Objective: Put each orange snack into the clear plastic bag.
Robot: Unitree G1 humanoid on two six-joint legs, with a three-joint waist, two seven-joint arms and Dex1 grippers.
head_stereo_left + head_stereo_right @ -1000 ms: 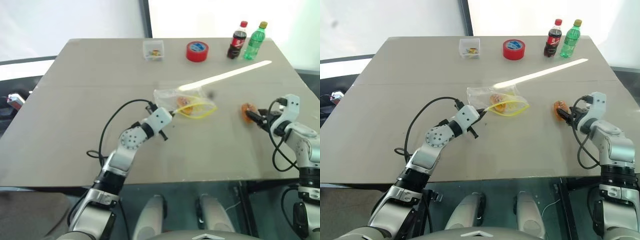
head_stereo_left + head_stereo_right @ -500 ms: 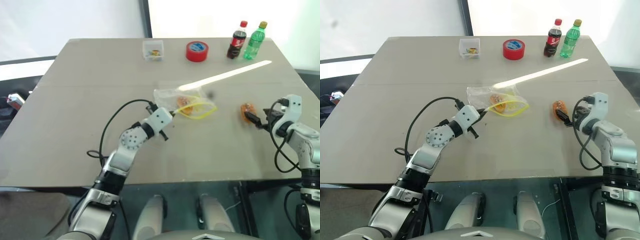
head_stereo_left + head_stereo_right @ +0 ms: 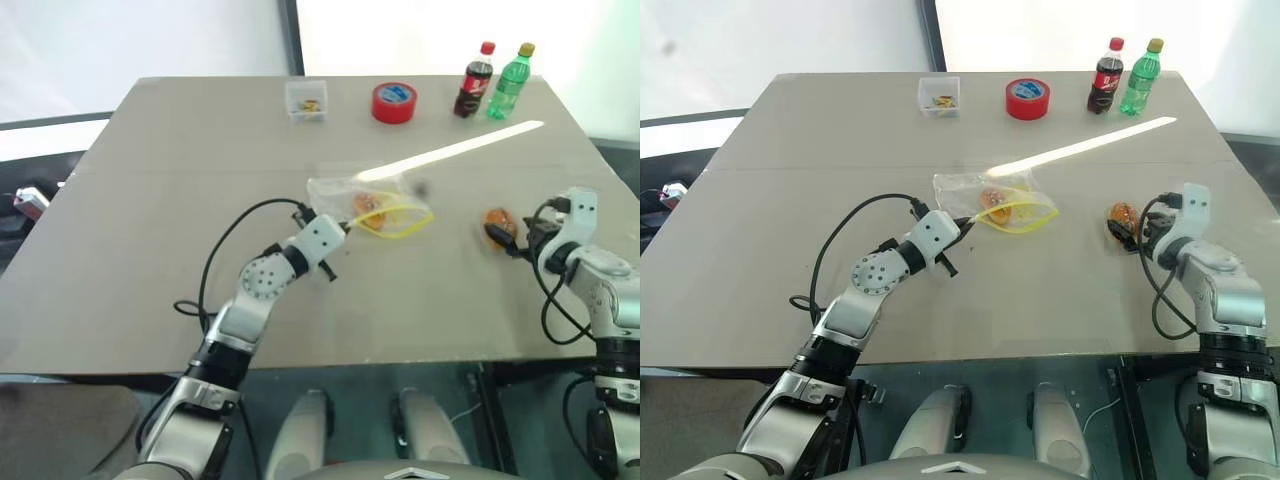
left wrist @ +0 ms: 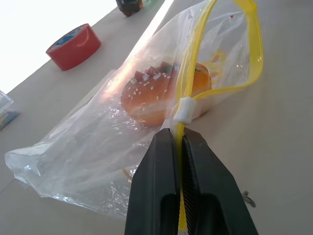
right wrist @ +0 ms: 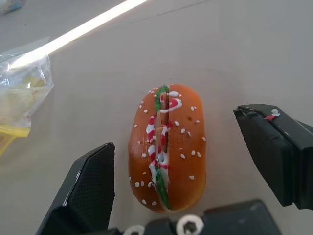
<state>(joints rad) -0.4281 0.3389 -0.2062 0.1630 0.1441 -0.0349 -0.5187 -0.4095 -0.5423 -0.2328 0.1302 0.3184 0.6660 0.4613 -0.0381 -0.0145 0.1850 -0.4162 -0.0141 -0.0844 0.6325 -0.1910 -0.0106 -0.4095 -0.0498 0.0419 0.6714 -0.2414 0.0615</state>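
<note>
Right of the bag [image 3: 368, 204], the right gripper [image 5: 193, 172] gapes wide around a snack [image 5: 167, 145], while the left gripper [image 4: 178, 142] pinches the bag's yellow strip [image 4: 182, 115].

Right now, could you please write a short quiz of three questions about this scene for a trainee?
1. True or false: the left gripper is shut on the bag's yellow strip.
2. How many snacks lie inside the bag? A) none B) one C) two
3. Fill in: the right gripper stands ____ around the loose snack on the table.

Key: 1 true. 2 B: one snack is in the bag. 3 open: its fingers are on either side of the snack, not touching it.
</note>
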